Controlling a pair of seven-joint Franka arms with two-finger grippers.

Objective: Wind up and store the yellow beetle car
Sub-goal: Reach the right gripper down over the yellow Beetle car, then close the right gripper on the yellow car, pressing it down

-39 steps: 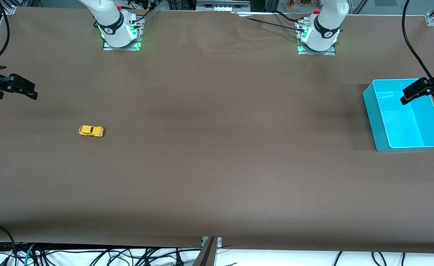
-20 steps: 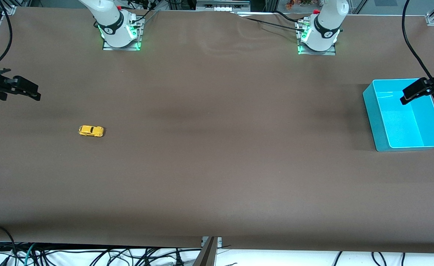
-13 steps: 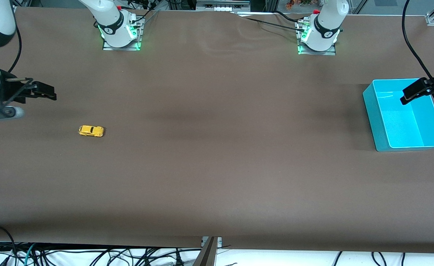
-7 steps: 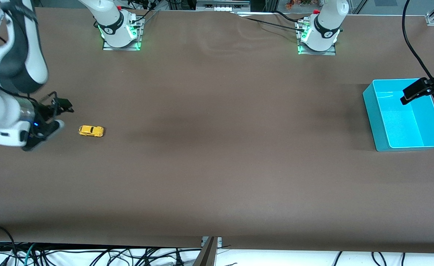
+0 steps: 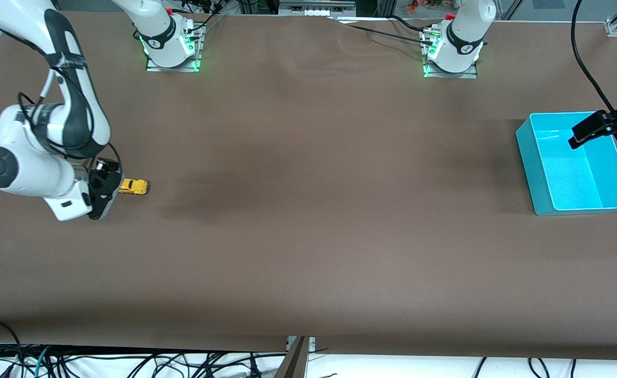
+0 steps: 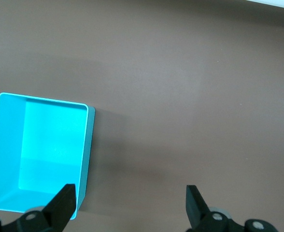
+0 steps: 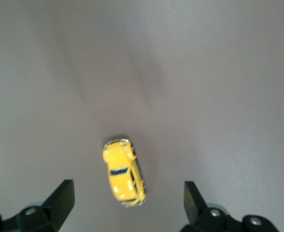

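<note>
The right pincer (image 5: 110,181) hangs over the brown desk (image 5: 308,220) at the right arm's end, its fingers (image 7: 60,198) spread wide and holding nothing. The right wrist view shows the yellow car between the two fingers and bare desk surface around it, with nothing standing between the pincer and its target.

Half a second ago this pincer was short of the toy, toward the right arm's end of the desk; three seconds ago it was only at the desk's edge. It has since swung in and come to the car itself, while the car has not shifted.

The yellow beetle car (image 5: 133,186) sits on its wheels on the desk directly below the right pincer, and its body falls inside the gap between the two open fingers in the right wrist view (image 7: 123,172), touching neither.

The left pincer (image 6: 130,203) waits, also spread wide and empty, above the turquoise bin (image 5: 529,157) at the left arm's end, well apart from the car.
</note>
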